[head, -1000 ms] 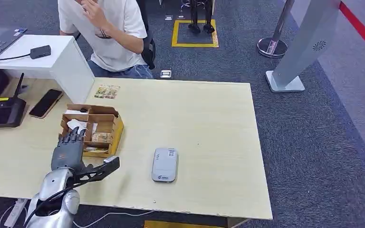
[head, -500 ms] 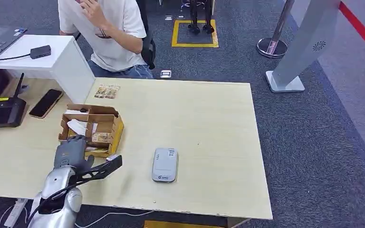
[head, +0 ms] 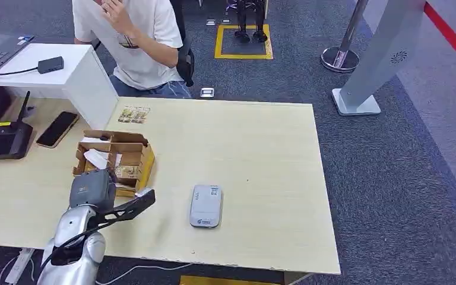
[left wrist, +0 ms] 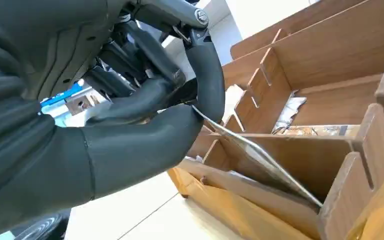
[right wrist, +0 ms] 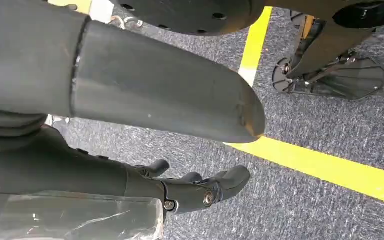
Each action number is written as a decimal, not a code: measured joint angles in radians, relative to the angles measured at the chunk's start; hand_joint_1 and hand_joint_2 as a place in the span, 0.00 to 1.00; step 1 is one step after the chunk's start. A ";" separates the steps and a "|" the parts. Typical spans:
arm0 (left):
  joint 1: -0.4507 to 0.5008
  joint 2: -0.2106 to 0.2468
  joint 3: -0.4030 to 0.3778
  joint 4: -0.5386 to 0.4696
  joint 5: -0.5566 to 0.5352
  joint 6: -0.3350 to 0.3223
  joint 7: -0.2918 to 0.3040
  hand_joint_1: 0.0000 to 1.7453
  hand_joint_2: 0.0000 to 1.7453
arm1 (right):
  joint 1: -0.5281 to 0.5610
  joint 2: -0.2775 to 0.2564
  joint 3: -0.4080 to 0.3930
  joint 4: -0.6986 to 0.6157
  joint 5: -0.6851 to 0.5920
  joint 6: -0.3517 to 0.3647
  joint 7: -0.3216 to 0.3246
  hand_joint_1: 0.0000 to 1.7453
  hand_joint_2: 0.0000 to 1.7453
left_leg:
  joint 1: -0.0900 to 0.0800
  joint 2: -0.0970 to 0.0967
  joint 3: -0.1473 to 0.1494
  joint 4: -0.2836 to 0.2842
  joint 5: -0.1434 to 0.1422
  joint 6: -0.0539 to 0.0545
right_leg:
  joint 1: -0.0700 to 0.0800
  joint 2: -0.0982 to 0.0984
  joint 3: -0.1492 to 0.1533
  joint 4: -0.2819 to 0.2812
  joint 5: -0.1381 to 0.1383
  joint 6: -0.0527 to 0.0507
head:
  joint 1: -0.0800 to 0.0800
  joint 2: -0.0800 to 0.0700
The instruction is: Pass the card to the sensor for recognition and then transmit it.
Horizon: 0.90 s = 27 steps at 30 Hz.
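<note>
Head view: left hand (head: 92, 189) now sits at the near edge of the wooden box (head: 114, 161), slightly forward and to the right of where it was a second ago, when its fingers reached over the box's compartments; its fingers have since curled in. That reads as the pick-up step closing: a card being lifted out of the box, with the pass over the reader (head: 206, 205) not yet begun. The grey reader lies flat on the table (head: 261, 154), well apart from the hand, to its right. A person sits at the far side of the table. Left wrist view: the thumb and a dark fingertip (left wrist: 207, 85) pinch the upper edge of a thin card (left wrist: 260, 160), which slants down into a box compartment; its lower end is at or just inside the divider, so it seems not fully free. Other cards lie in neighbouring slots. Right wrist view: right hand (right wrist: 200, 192) hangs over grey carpet with a yellow line, fingers open, holding nothing I can make out.
</note>
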 joint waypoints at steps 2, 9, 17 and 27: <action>-0.001 0.000 0.000 0.000 0.000 0.001 -0.001 1.00 1.00 | 0.000 0.000 0.000 0.000 0.000 0.000 0.000 0.00 0.00 | 0.000 0.000 0.000 0.000 0.000 0.000 | 0.000 0.000 0.000 0.000 0.000 0.000 | 0.000 0.000; -0.009 -0.002 0.011 0.000 0.000 0.002 -0.010 1.00 1.00 | 0.000 0.000 0.000 0.000 0.000 0.000 -0.002 0.00 0.00 | 0.000 0.000 0.000 0.000 0.000 0.000 | 0.000 0.000 0.000 0.000 0.000 0.000 | 0.000 0.000; -0.022 -0.006 0.014 0.000 0.000 0.015 -0.018 1.00 1.00 | 0.000 0.000 0.000 0.000 0.003 -0.003 -0.002 0.00 0.00 | 0.000 0.000 0.000 0.000 0.000 0.000 | 0.000 0.000 0.000 0.000 0.000 0.000 | 0.000 0.000; -0.031 -0.010 0.014 0.000 0.000 0.050 -0.021 1.00 1.00 | 0.000 0.000 0.000 0.000 0.003 -0.004 -0.002 0.00 0.00 | 0.000 0.000 0.000 0.000 0.000 0.000 | 0.000 0.000 0.000 0.000 0.000 0.000 | 0.000 0.000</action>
